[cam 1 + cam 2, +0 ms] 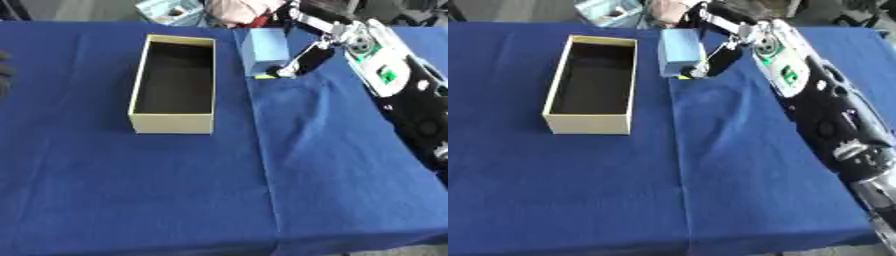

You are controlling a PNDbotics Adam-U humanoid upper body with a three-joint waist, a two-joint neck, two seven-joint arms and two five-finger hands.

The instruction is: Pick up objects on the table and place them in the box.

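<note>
Your right hand reaches in from the right side to the far part of the table, which is covered with a blue cloth. Its fingers are at the right face of the light blue block; they grip the block and hold it. A small yellow-and-white item shows at the block's near lower edge, under the fingertips; its nature cannot be made out. The block is held in the air just to the right of the box, apart from it. The box is a long, open, cream-walled carton with a dark interior, and nothing is visible inside it. Your left hand shows only in part, at the far left edge of the left eye view.
</note>
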